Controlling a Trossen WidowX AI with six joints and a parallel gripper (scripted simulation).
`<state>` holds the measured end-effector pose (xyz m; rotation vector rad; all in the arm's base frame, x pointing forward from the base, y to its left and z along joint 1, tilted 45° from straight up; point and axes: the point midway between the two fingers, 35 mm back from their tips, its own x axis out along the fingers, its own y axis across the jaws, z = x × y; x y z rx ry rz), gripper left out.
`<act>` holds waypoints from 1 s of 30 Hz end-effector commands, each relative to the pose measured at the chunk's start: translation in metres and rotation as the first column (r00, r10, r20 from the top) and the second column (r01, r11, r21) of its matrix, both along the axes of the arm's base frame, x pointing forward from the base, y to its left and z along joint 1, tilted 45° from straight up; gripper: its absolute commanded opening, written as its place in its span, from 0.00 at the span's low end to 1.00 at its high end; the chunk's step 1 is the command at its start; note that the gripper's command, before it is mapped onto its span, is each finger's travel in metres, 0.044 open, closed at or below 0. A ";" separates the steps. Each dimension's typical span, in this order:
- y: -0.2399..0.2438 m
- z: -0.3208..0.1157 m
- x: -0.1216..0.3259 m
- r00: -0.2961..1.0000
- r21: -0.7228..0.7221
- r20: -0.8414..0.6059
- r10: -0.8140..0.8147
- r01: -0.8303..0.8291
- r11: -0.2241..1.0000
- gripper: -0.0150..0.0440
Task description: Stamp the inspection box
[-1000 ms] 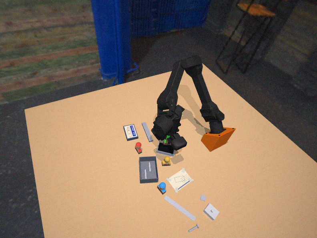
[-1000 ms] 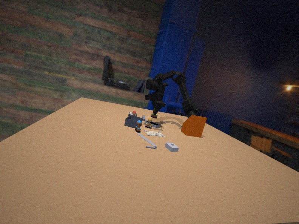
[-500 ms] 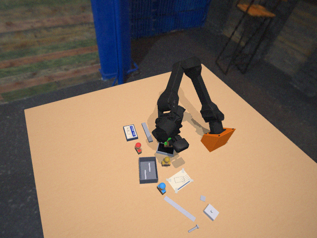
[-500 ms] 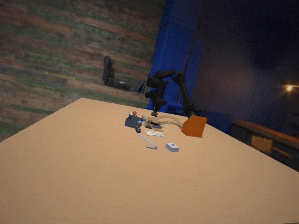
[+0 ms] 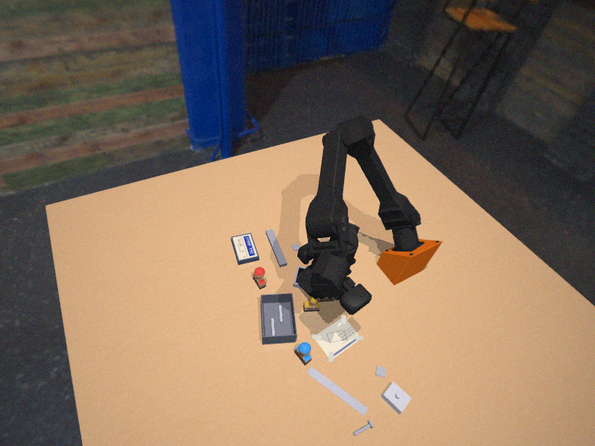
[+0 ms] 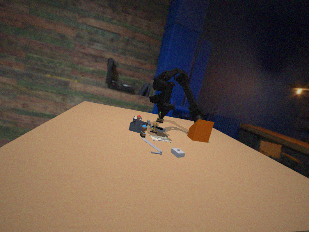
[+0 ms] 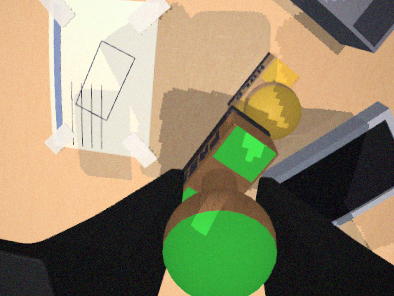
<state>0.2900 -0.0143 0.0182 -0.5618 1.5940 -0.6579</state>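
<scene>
Your end effector [image 5: 327,296] [image 6: 160,116] [image 7: 220,185] is clamped on the green-topped stamp [image 5: 326,299] [image 6: 160,120] [image 7: 220,250], presumably PASS, below its knob. That grip leaves the face free to press. Stamp's held above the desk [image 5: 167,287] [image 6: 139,184] [image 7: 25,200], near the yellow HOLD stamp [image 5: 312,305] [image 6: 153,127] [image 7: 274,111], between open pad [image 5: 296,284] [image 6: 159,128] [image 7: 325,142] and card [image 5: 339,342] [image 6: 159,139] [image 7: 135,100]. Can't see ink on the face. Corner tape [image 5: 330,357] [image 7: 150,14] should stop the card lifting with it. No print in the box [image 7: 77,100]. You'd want some yaw to match its outline, and clearance over HOLD; a clip could smear or shift things. My read: inking's done, carry to card underway.
</scene>
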 end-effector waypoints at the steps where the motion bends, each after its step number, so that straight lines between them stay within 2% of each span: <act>1: 0.017 -0.017 0.006 1.000 0.009 -0.015 0.019 -0.019 1.000 0.25; 11: 0.050 -0.054 0.010 0.996 0.013 -0.064 0.069 -0.068 0.998 0.25; 30: 0.044 -0.061 0.010 0.995 0.014 -0.063 0.071 -0.070 0.997 0.25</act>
